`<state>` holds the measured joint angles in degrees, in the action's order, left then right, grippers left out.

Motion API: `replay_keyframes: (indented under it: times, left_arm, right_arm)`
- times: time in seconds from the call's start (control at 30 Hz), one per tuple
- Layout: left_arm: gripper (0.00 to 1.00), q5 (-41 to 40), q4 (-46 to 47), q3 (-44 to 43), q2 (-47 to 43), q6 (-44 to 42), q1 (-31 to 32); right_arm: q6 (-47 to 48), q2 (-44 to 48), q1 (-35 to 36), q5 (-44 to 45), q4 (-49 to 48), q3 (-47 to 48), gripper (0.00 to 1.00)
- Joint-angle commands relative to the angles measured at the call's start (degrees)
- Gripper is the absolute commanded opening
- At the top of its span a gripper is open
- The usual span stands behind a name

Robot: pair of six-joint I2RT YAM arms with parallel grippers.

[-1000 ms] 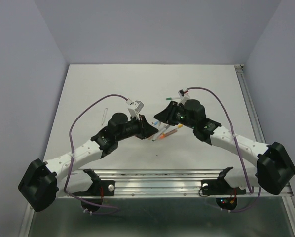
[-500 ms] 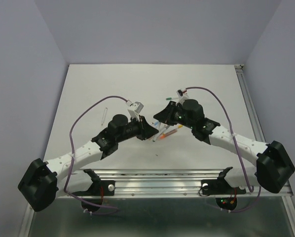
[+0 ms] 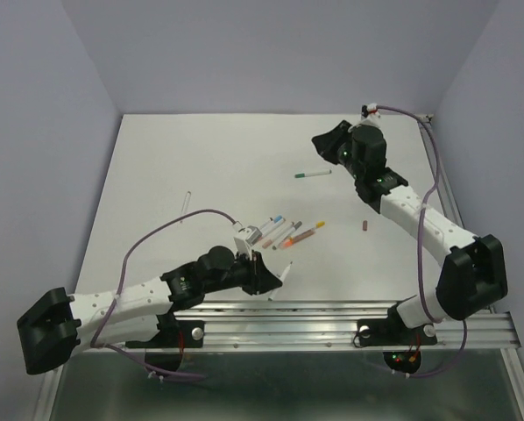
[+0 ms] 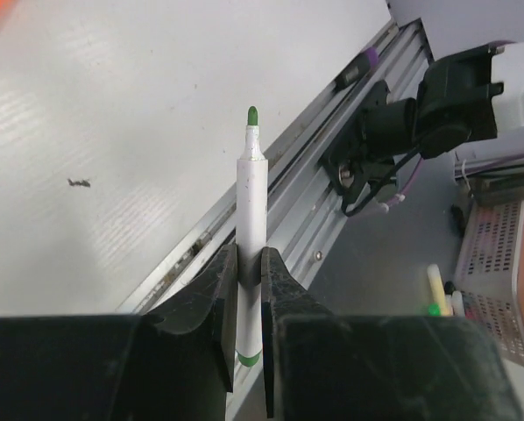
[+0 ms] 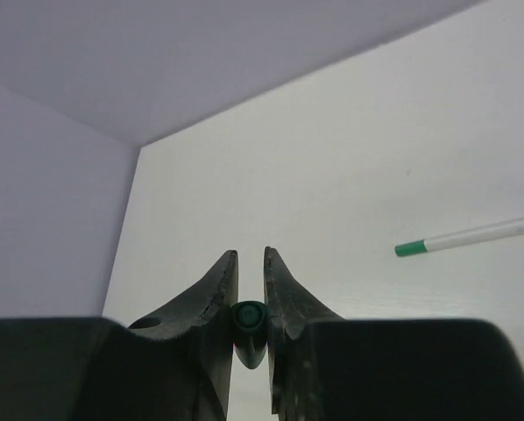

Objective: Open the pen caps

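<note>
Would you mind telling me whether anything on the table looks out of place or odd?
Mostly stray pieces: a lone red cap lies on the table right of the pen cluster, a green-capped pen lies apart farther back, and a thin pale barrel sits alone at left. Nothing looks spilled or broken.

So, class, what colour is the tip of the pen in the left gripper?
Green; the pen tip shows best in the left wrist view.
</note>
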<state>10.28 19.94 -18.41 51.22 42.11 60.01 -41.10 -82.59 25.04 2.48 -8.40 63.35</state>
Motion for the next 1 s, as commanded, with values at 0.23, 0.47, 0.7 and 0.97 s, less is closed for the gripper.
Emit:
replay_keyframes:
  times: [0.23, 0.47, 0.7, 0.97]
  left_arm:
    - [0.0, -16.06, -9.55, -9.6, 2.38, 1.58, 2.75]
    - [0.0, -21.0, -17.66, -19.11, 8.72, -2.47, -3.57]
    - [0.0, -28.64, -26.09, -27.18, 15.73, -3.08, -17.0]
    - [0.0, -31.73, -34.0, -36.6, 28.57, -7.12, -26.6]
  right_arm:
    - [6.38, 3.12, -0.6, 6.66, 7.52, 0.75, 0.01]
    - [4.98, 12.0, -0.6, 11.75, 15.41, -12.45, 0.01]
    - [3.05, 13.59, -0.78, 16.06, 24.3, -18.87, 0.01]
    - [4.62, 7.19, -2.45, 18.53, 24.4, -20.11, 0.01]
